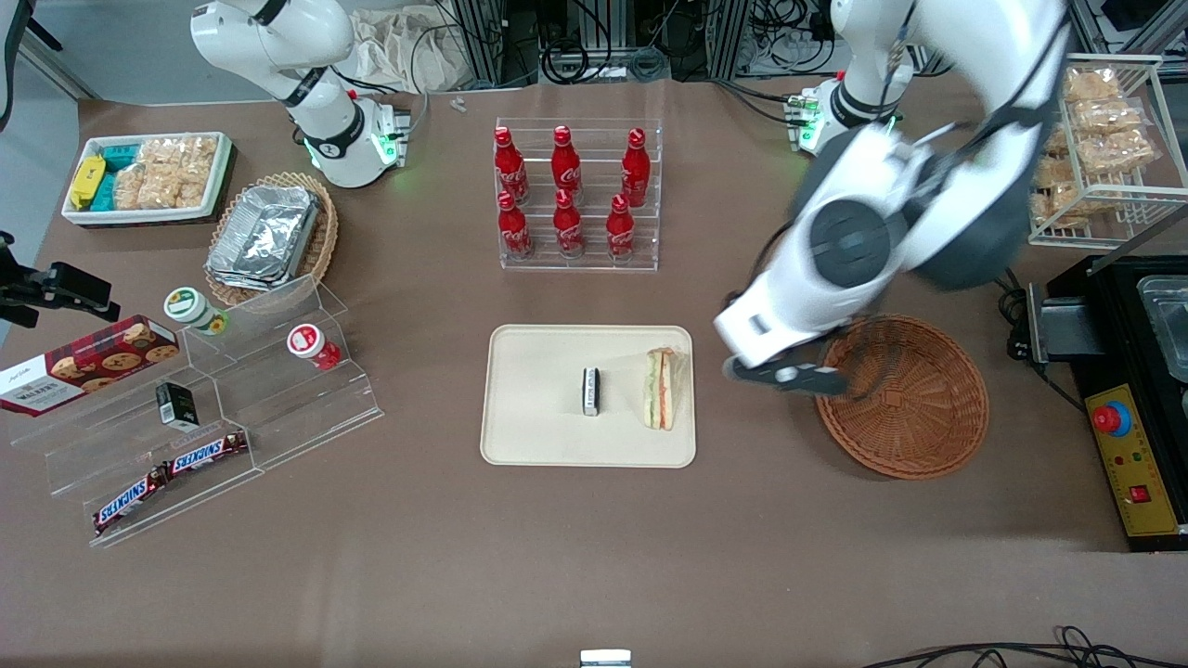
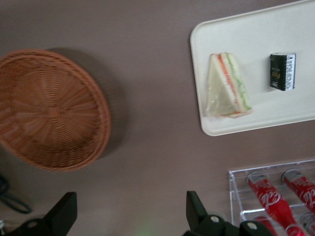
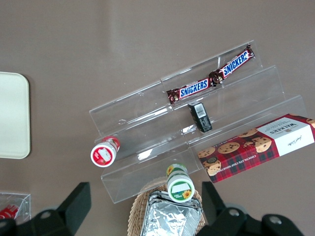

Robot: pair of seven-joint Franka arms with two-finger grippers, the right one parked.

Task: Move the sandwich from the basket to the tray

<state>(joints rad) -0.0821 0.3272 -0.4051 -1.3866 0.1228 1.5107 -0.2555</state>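
The sandwich (image 1: 661, 388) lies on the cream tray (image 1: 538, 436), at the tray's edge nearest the basket; it also shows in the left wrist view (image 2: 227, 86) on the tray (image 2: 295, 29). The round reddish-brown basket (image 1: 905, 399) is empty, as the left wrist view (image 2: 49, 108) shows too. My left gripper (image 1: 789, 376) hangs above the table between tray and basket, by the basket's rim. It is open and empty (image 2: 129, 211).
A small black box (image 1: 590, 391) lies mid-tray. A clear rack of cola bottles (image 1: 577, 195) stands farther from the front camera than the tray. A control box with a red button (image 1: 1137, 436) sits beside the basket. Acrylic steps with snacks (image 1: 213, 408) stand toward the parked arm's end.
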